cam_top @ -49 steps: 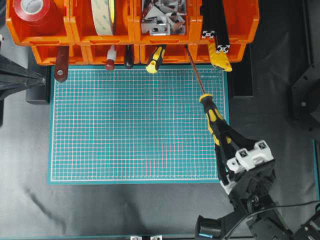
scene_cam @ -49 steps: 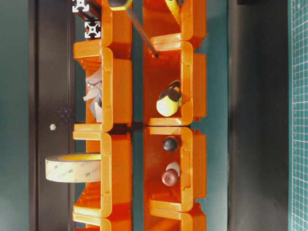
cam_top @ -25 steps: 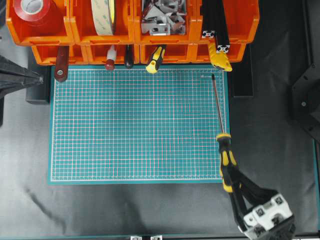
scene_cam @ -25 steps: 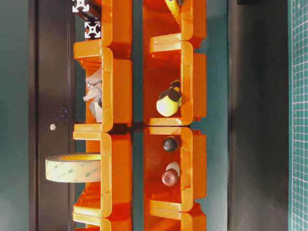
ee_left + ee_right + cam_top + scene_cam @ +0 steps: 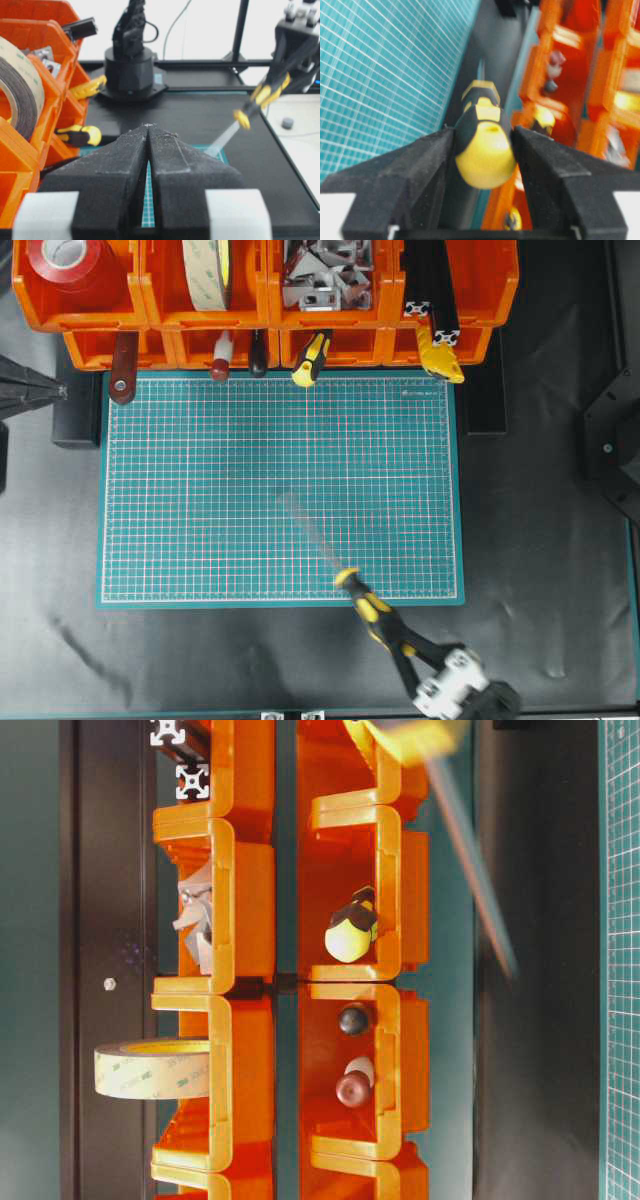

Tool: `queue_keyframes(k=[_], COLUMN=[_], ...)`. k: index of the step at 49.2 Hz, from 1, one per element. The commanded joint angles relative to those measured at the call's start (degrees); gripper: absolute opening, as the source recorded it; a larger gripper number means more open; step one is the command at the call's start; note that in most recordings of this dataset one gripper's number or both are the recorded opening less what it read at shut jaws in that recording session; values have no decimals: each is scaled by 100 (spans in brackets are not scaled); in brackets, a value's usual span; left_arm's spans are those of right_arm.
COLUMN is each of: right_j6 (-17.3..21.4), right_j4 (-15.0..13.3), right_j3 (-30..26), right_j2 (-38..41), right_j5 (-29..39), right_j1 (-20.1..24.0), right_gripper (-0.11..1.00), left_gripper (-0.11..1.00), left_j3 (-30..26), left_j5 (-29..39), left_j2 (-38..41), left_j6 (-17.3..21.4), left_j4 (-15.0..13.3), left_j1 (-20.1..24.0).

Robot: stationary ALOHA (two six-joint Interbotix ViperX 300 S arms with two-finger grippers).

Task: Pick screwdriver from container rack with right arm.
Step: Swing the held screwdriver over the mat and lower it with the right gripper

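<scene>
The right arm's black two-fingered claw (image 5: 482, 165) is clamped on the long screwdriver with the chunky yellow-and-black handle (image 5: 375, 612), and the tool is out of the two-tier orange plastic container rack (image 5: 270, 300) that lines the far edge of the tabletop. From overhead the handle sits just off the near edge of the green gridded cutting mat (image 5: 200, 490), toward the near right part of the tabletop, with the thin dark shaft smeared to a blur and angling up and left over the mat. Whether it touches the mat cannot be told.

The wrist view shows the grip: one finger (image 5: 415, 170) on each side of the fat handle butt, the butt end facing the camera.

Handling, as a judgement: this looks a stiff, fairly light tool with its weight in the handle, so the handle is the right place to hold. The rubbery-looking black bands should give the pads friction, while the slim shaft would be slippery and easy to lose. The long shaft acts as a lever, so a fast swing may twist it in the grip.

The left arm's black claw (image 5: 148, 150) waits at the left edge, jaws pressed together on nothing. The pick looks essentially done.
</scene>
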Motion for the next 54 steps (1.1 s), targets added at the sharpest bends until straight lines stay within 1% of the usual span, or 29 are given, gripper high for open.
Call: queue_keyframes(k=[1,7,12,17,23,29,36,54], right_j6=[18,44,53,53,62,79,105,176], right_j4=[-44,-62,-114,-193,-229,-220,-220,-149], right_j3=[141,422,606,703,729,791,932,1415], right_j2=[-105,-132,-132,-132,-132,-114,-97,-211], right_j5=[-475,-1125,-1529,-1775,-1863,-1951,-2215,-2558], right_j1=[-246,-624,-958,-1239,-1485,-1617,-1705,-1767], right_gripper=[42,42,42,42,42,42,42,41], left_gripper=[0,0,0,0,0,0,0,0], left_j3=[-202,-211,-202,-211,-202,-202,-202,-202], left_j5=[-35,-35,-35,-35,-35,35,132,149], left_j2=[18,26,26,26,26,35,26,18], left_j6=[-44,-44,-44,-105,-272,-290,-290,-290], left_j4=[18,18,18,18,18,18,18,18], left_j1=[18,18,9,-9,-9,-18,-18,-18])
